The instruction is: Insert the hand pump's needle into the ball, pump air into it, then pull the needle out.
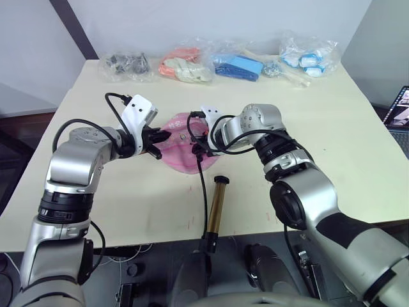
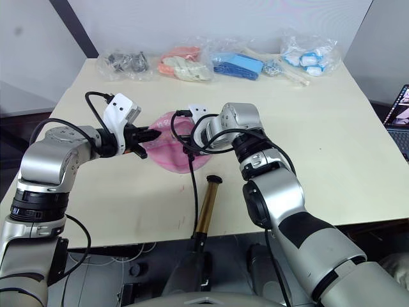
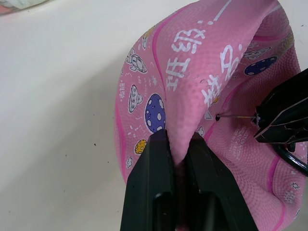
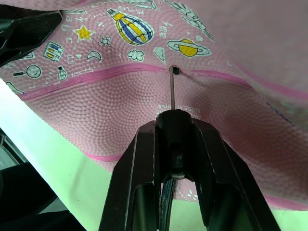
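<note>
While the ball (image 1: 177,150) lies caved in near the middle of the table (image 1: 332,128), I have both arms meeting over it; my left gripper (image 3: 177,144) has its jaws pinched shut on a fold of the pink rubber at the ball's edge, as the left wrist view shows plainly; my right gripper (image 4: 174,126) has its jaws clamped on the black fitting of the needle (image 4: 171,89), and the thin pin runs straight from that fitting to the black valve dot (image 4: 175,71), its tip touching the dot; whether the pin has gone into the valve I cannot tell; in the left wrist view I see the same pin reaching the dot from the side, among the printed planets and lettering; from the right gripper the thin black hose (image 1: 202,185) trails toward the near edge of the table; the hand pump (image 1: 216,208) lies on the table just beside the ball on its near side, its gold-bronze barrel pointing toward me and its far black cap close to the pink rim; neither gripper touches the pump; along the far edge of the table I see a row of clear bags (image 1: 246,64), well apart from the ball.
</note>
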You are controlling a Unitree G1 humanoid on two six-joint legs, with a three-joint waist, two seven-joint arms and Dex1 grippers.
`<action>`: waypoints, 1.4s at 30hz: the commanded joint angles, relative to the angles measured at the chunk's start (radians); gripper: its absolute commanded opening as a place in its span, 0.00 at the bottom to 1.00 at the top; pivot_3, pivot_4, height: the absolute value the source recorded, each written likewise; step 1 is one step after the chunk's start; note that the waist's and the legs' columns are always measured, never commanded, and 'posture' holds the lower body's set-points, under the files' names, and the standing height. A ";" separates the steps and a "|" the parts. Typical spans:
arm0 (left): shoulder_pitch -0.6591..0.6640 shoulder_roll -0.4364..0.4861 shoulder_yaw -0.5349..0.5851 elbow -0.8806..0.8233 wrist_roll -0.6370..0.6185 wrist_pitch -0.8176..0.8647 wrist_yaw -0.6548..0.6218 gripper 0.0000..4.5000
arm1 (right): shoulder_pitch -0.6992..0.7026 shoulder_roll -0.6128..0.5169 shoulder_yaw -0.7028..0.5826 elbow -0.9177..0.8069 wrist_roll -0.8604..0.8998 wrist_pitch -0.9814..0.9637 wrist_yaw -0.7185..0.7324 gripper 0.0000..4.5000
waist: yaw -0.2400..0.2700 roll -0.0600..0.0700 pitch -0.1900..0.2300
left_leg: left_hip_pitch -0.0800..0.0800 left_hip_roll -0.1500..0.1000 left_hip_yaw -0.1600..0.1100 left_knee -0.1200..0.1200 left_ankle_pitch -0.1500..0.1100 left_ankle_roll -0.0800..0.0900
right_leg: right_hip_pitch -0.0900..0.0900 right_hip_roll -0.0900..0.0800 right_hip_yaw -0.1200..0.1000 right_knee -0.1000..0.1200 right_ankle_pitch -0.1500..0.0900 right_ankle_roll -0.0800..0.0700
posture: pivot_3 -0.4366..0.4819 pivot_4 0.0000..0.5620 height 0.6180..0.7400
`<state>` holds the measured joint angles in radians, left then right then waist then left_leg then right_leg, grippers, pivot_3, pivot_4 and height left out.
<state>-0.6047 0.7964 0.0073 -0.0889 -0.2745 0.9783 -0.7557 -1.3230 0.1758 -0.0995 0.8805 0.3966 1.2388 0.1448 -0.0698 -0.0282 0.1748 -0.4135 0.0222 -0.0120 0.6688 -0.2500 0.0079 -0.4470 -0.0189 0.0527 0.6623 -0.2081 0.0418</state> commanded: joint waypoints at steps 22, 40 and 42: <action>0.027 -0.003 -0.027 0.012 -0.003 0.023 0.006 0.01 | 0.047 0.090 0.043 0.003 -0.022 0.009 0.004 0.08 | 0.000 0.000 0.000 | 0.000 0.000 0.000 0.000 0.000 0.000 | 0.000 0.000 0.000 0.000 0.000 0.000 | 0.48 0.27 1.00; 0.061 -0.001 -0.029 -0.045 -0.022 0.018 -0.006 0.01 | 0.021 0.086 0.013 0.095 -0.031 -0.063 0.001 0.08 | 0.000 0.000 -0.002 | 0.001 0.000 0.000 0.000 0.000 0.000 | 0.001 0.000 0.000 0.000 0.000 0.000 | 0.48 0.27 1.00; 0.067 0.000 -0.030 -0.050 -0.023 0.015 -0.010 0.01 | 0.014 0.084 -0.010 0.110 -0.020 -0.076 -0.010 0.08 | 0.000 0.000 -0.003 | 0.002 0.000 0.000 0.000 0.000 0.000 | 0.001 0.000 0.000 0.000 0.000 0.000 | 0.48 0.27 1.00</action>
<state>-0.5684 0.7964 0.0092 -0.1285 -0.2801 0.9732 -0.7431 -1.3127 0.1762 -0.1014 0.9487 0.3863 1.1673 0.1667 -0.0699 -0.0278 0.1723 -0.4116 0.0222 -0.0114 0.6688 -0.2500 0.0079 -0.4457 -0.0188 0.0532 0.6626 -0.2081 0.0418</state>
